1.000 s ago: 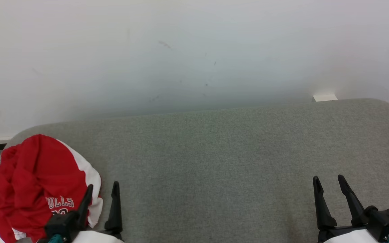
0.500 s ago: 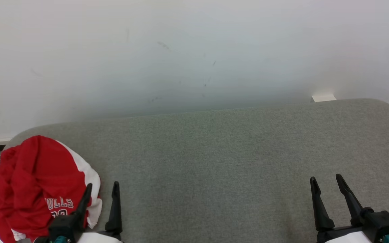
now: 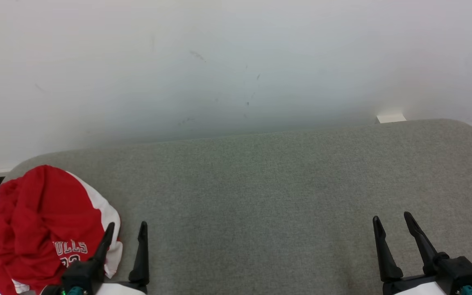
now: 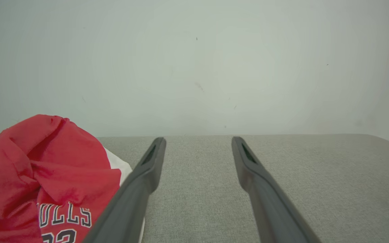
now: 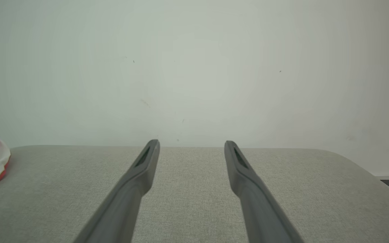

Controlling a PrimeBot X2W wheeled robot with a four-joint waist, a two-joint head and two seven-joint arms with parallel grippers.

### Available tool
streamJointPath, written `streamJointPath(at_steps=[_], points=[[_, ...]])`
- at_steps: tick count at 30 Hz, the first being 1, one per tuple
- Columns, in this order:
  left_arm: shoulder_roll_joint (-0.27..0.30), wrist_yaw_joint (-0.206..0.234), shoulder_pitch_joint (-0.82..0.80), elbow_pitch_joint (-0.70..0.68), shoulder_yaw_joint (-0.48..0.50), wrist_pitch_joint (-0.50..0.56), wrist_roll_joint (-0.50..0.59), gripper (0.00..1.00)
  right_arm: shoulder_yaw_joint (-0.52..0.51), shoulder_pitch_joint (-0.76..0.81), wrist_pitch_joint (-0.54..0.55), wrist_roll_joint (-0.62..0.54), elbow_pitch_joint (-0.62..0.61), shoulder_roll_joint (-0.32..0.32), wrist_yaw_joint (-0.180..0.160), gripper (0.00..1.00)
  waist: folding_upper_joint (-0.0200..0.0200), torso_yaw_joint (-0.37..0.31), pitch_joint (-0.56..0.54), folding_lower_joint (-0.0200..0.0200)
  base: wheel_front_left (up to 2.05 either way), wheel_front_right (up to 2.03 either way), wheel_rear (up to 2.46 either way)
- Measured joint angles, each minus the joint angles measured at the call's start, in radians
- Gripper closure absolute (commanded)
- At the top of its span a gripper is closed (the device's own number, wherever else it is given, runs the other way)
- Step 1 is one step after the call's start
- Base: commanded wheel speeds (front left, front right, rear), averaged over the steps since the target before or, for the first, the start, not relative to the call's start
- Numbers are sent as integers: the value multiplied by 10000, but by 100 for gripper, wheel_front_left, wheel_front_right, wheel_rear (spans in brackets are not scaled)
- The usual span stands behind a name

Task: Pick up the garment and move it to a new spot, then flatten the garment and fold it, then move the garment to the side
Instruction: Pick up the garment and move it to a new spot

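Okay, jersey [image 3: 35, 221]: red and white, all bunched up in a heap at about 8 o'clock in the head view, on the near-left corner of the table. White letters "ULLS" with dark outlines show on a red bit, with the tops of some numbers just under them. White panels poke out along the heap's 3 o'clock side and down at its 7 o'clock end.
table [image 3: 260, 196]: grey fabric top with rounded far corners, running from 9 to 3 across the head view.
left tool [image 3: 127, 224]: down at 7 o'clock, jaws spread wide and holding nothing, fingers pointing at about 12. Its outer finger [image 4: 140, 182] overlaps the jersey's edge in both the head and left wrist views. Honestly can't tell if it's touching the cloth or just sitting above it. The inner finger is over plain grey fabric.
right tool [image 3: 391, 216]: down at 5 o'clock, also spread wide and holding nothing, fingers leaning a hair toward 11. It's well apart from the jersey, over plain table.
right wrist view: a sliver of the red-and-white heap shows at 9 o'clock.
wall [image 3: 219, 61]: plain white behind the table at 12, with a few faint scuffs and specks.
white block [image 3: 391, 118]: small, at about 2 o'clock, right where the wall meets the table's far edge.
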Motion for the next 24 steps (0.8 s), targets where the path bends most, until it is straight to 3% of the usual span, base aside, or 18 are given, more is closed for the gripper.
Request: streamJointPath(at_steps=[24], points=[[-2,-40,-31,226,0,0,-251,0,6,-1,-6,282,33,-6,0,0,0,79,13,0,0,0,0]])
